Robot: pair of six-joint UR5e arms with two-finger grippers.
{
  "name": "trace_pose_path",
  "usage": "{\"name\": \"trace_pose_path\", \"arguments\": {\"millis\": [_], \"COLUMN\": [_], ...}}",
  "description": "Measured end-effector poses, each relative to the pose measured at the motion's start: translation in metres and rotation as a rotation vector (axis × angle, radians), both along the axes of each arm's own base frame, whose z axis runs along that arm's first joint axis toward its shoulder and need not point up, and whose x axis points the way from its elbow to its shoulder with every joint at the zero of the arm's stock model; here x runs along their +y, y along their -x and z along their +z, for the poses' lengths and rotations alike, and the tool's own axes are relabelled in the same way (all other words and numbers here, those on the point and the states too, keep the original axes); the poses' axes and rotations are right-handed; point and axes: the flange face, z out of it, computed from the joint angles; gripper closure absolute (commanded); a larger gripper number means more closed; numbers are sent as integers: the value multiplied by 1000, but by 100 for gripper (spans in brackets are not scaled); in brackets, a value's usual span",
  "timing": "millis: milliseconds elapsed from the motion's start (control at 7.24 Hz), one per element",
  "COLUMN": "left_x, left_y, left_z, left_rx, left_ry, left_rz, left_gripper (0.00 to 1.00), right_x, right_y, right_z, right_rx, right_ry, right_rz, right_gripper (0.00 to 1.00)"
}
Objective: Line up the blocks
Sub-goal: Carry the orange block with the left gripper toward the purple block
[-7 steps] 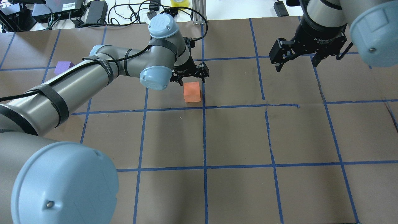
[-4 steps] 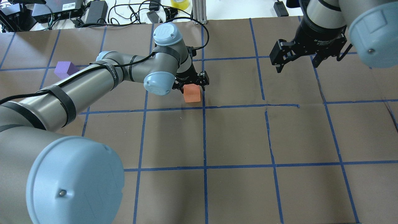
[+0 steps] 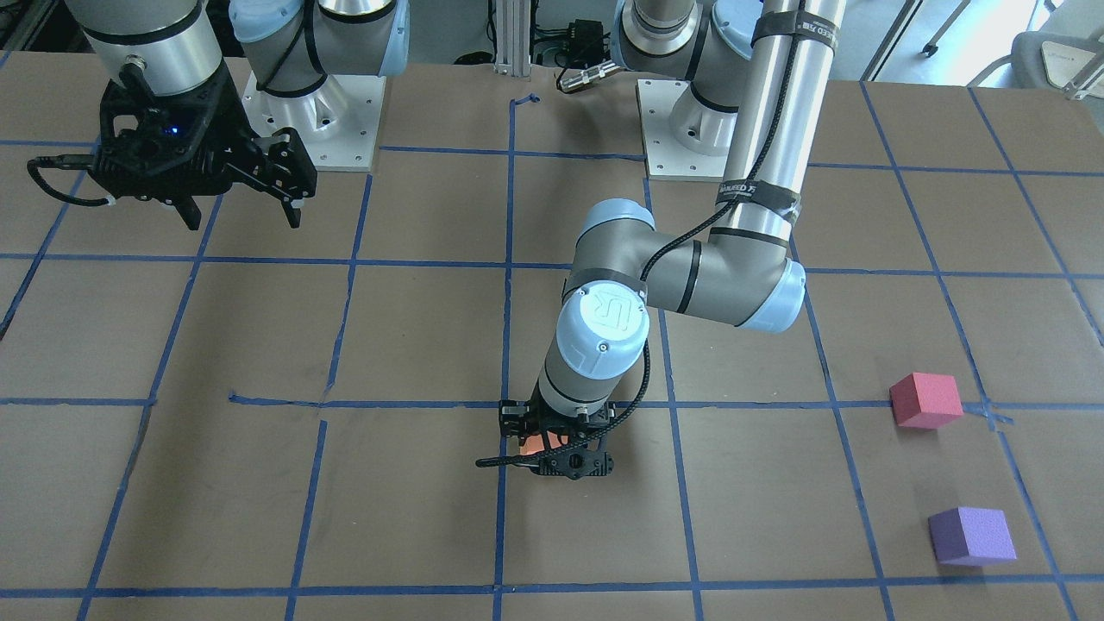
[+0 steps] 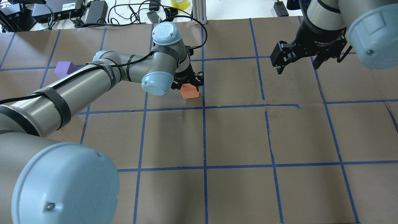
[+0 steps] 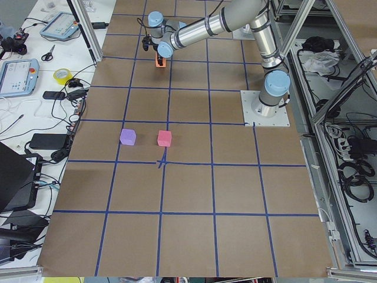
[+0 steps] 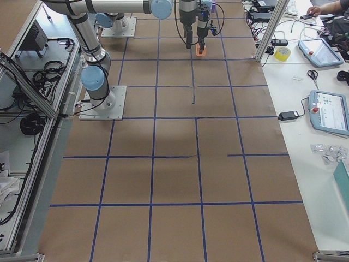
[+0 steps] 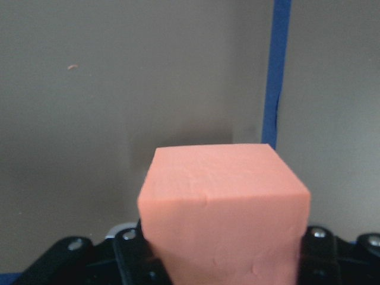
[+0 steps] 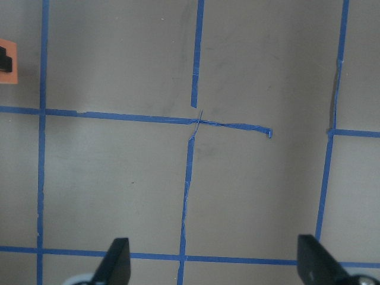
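Observation:
My left gripper (image 4: 188, 84) is a little above the table and shut on the orange block (image 4: 190, 92), which fills the space between its fingers in the left wrist view (image 7: 225, 208). The front view shows only a sliver of the orange block (image 3: 533, 442) under the left gripper (image 3: 556, 448). The pinkish-red block (image 3: 925, 400) and the purple block (image 3: 970, 536) sit apart on the table, far out on my left side. In the overhead view the purple block (image 4: 63, 69) shows and the pinkish-red one is hidden behind my left arm. My right gripper (image 4: 298, 66) hangs open and empty above the table, well away.
Brown paper with a blue tape grid (image 4: 205, 137) covers the table. Cables, power bricks and a tape roll (image 4: 178, 3) lie beyond the far edge. The arms' base plates (image 3: 310, 129) stand at the robot's side.
My left gripper has come down over the orange block and its fingers have closed in on it. The right gripper has barely shifted.

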Motion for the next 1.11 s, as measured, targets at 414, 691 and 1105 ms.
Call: {"name": "trace_pose_path", "arguments": {"millis": [414,691,1105], "left_x": [-23,-23,-12], "left_y": [-127,-266,-435], "left_z": [82,113,100], "left_rx": [-33,-31,-30], "left_ry": [-2,-34,-36], "left_rz": [-45,-80,-33], "left_gripper": [100,100,100], "right_x": [0,0,0], "right_y": [0,0,0], "right_z": [0,0,0], "right_rx": [0,0,-1], "right_ry": [0,0,1], "right_rz": [0,0,0], "right_gripper": [0,0,0]}}
